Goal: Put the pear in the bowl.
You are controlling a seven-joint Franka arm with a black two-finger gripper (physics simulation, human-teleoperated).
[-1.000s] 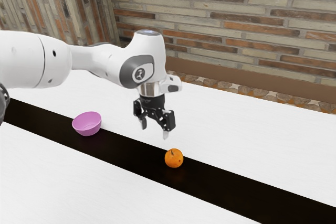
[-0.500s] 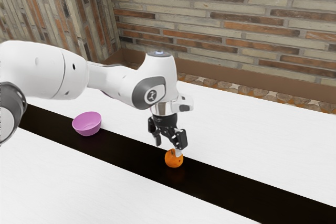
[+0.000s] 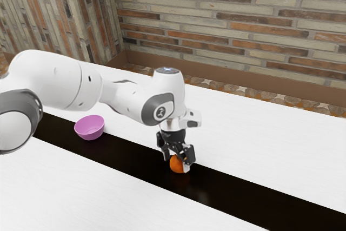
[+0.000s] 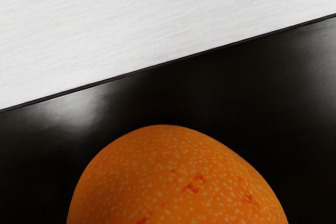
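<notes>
exterior view: at its left the arm reaches in, lower than it was half a second ago. next comes the pink bowl, upright with nothing visible in it, on the dark strip that crosses the white bench. further right, the hand has just sunk from above the pear to around it, fingers apart, one on either side; i can't make out both touching, so i read no grip so far. that puts the task, i judge, at the point of grasping, with closing the next move and the carry back to the bowl ahead.

against the earlier frame, the hand is lower and a little further right, while pear and bowl lie where they did. the pear, round and orange, rests on the strip well apart from the bowl; being rounded, it could roll if pinched off-centre
</notes>
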